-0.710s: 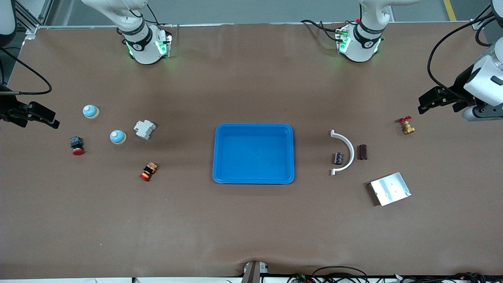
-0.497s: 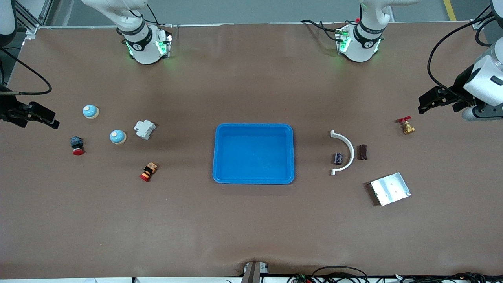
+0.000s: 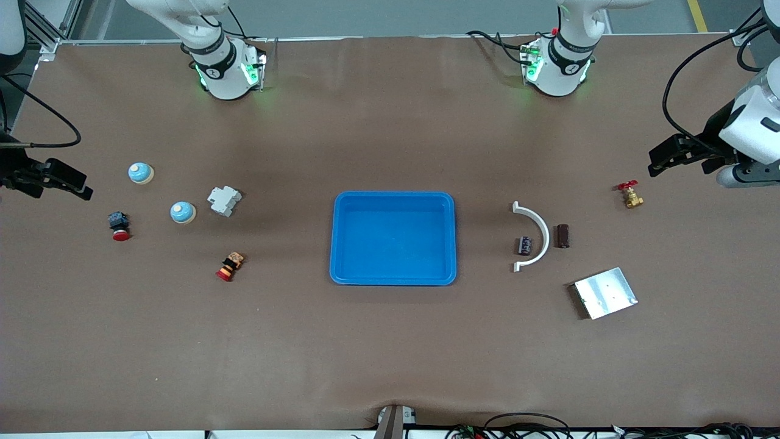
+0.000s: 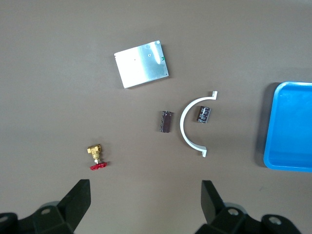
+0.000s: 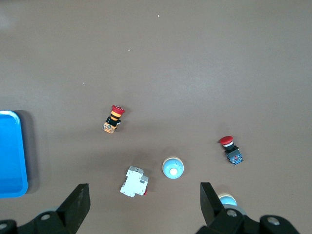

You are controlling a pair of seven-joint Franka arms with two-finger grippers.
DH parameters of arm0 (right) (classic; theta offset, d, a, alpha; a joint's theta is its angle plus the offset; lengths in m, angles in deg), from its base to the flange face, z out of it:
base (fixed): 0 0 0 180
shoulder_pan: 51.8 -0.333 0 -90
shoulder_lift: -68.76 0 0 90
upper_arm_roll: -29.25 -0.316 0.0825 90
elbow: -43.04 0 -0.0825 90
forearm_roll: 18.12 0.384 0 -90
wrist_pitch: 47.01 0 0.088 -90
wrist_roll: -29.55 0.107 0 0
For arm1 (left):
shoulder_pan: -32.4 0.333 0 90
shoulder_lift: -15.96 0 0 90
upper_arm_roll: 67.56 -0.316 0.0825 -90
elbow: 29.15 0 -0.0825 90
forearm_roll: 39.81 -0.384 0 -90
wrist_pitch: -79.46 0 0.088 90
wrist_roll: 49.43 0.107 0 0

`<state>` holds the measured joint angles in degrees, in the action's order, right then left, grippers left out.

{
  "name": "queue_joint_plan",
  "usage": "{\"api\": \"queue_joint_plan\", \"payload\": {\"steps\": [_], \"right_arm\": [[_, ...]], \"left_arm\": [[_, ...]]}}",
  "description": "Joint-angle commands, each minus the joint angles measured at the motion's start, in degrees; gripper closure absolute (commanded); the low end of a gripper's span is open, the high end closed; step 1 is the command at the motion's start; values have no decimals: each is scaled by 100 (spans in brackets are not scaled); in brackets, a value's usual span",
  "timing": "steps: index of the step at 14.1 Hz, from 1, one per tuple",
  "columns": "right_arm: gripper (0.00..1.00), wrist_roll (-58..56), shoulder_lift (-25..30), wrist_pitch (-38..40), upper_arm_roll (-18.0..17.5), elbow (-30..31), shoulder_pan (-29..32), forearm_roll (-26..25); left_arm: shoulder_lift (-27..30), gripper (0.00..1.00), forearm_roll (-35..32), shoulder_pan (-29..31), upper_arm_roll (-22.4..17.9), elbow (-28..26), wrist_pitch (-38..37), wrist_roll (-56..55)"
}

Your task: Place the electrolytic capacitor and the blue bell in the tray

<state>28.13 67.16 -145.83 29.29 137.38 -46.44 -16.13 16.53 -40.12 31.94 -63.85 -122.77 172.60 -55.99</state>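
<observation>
The bright-blue tray (image 3: 393, 277) lies mid-table, empty; its edge shows in the left wrist view (image 4: 273, 141) and the right wrist view (image 5: 9, 156). A dark capacitor (image 3: 524, 245) (image 4: 204, 115) lies inside a white curved bracket, and a brown one (image 3: 562, 236) (image 4: 166, 121) lies just outside it. Two blue bells (image 3: 183, 212) (image 3: 141, 173) stand toward the right arm's end; one shows whole in the right wrist view (image 5: 172, 168), the other (image 5: 227, 199) partly hidden by a finger. My left gripper (image 3: 661, 160) (image 4: 146, 204) is open and empty, over the table near a brass valve. My right gripper (image 3: 64, 180) (image 5: 144, 207) is open and empty, over the table near the bells.
A white curved bracket (image 3: 535, 235), a silver plate (image 3: 605, 292) and a brass valve with a red handle (image 3: 629, 195) lie toward the left arm's end. A white breaker (image 3: 223, 200), a red push button (image 3: 119, 225) and an orange-red button (image 3: 230, 266) lie by the bells.
</observation>
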Motion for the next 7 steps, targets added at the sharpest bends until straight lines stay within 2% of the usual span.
{"api": "queue_joint_plan", "payload": {"steps": [1, 7], "right_arm": [[0, 63, 151, -84, -31, 173, 53, -40], [0, 63, 151, -111, -31, 181, 53, -40]], "left_arm": [[-31, 0, 40, 28, 8, 133, -95, -30], [-83, 0, 66, 89, 7, 107, -121, -92]]}}
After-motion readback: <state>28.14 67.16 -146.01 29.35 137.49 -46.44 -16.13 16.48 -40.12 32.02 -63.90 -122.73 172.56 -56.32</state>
